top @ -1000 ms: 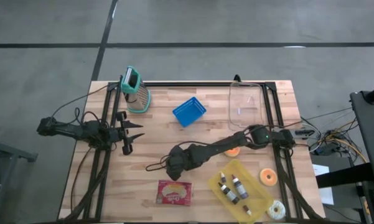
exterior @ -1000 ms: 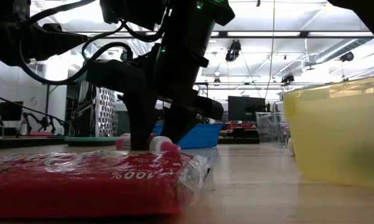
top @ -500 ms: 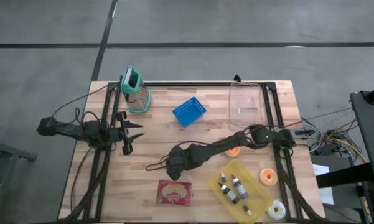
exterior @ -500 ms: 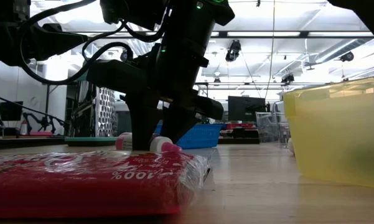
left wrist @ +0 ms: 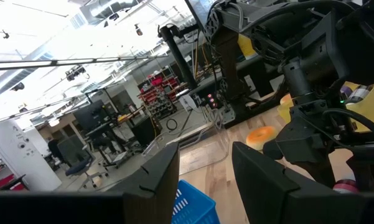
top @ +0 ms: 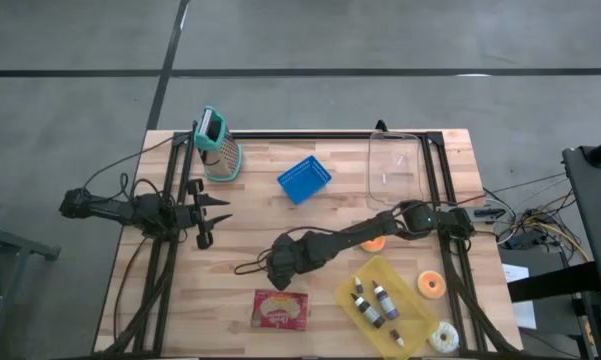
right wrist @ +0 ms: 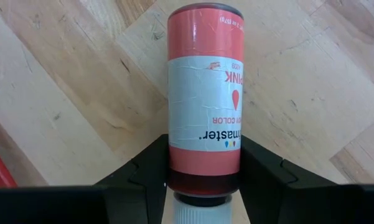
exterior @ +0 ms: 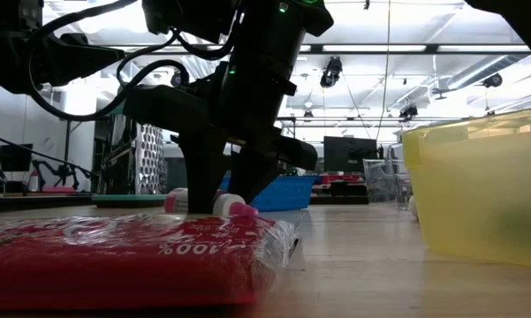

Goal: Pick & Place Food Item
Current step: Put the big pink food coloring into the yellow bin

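- Starting at the left edge of the table, we see the left gripper held well above the wood with its two fingers spread apart and nothing between them; its own camera shows the same gap between the dark fingers.
- Behind it, near the back-left corner, we find a teal grater standing on the table, and to its right a small blue basket, tilted relative to the table's edge.
- Near the table's centre, the right gripper is lowered to the wood at the end of its long arm, which stretches in from the right side.
- From its wrist camera we see its fingers pressed against both sides of a pink bottle of food colour, which lies on its side on the planks with its white cap towards the camera; we judge it clamped.
- Just in front of that gripper lies a red packet in clear wrap, which fills the near left of the level view.
- Further right, we note a clear tub at the back, an orange ring partly under the right arm, and a yellow tray holding small bottles.
- Rightmost are an orange doughnut and a pale doughnut near the front corner.
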### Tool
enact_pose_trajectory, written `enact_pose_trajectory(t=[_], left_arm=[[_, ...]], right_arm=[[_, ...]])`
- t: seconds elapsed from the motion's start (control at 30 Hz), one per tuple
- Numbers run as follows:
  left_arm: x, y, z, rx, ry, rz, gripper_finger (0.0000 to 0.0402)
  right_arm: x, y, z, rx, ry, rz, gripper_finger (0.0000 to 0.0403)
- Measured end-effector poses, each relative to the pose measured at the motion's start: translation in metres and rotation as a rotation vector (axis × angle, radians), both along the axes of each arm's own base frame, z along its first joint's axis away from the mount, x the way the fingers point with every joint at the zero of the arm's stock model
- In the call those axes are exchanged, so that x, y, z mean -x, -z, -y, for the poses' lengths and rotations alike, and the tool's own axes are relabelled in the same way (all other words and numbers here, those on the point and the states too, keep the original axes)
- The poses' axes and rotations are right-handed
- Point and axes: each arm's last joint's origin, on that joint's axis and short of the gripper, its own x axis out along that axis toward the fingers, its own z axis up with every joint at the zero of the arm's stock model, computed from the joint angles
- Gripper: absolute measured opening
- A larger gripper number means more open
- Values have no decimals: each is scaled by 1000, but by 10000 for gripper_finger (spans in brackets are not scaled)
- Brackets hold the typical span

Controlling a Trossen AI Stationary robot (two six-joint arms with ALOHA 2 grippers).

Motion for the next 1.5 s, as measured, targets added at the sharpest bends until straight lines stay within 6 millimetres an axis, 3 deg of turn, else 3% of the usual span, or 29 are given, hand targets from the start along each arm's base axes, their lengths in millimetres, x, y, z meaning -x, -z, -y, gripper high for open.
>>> enact_pose_trajectory(t=[0.17, 0.63, 0.9, 1.2, 1.5], left_arm=[[0, 0, 0, 0, 0, 0, 152], [0, 0, 0, -1, -2, -4, 152], [-1, 1, 0, -1, -2, -9, 152], [-1, 1, 0, -3, -1, -17, 152], [-1, 2, 0, -3, 0, -18, 152]], right_arm=[[2, -9, 1, 10, -5, 2, 152], [19, -79, -5, 119, -89, 116, 152], [49, -118, -22, 158, -114, 109, 156], [88, -151, -37, 108, 3, 71, 153], [121, -155, -65, 63, 177, 13, 153]])
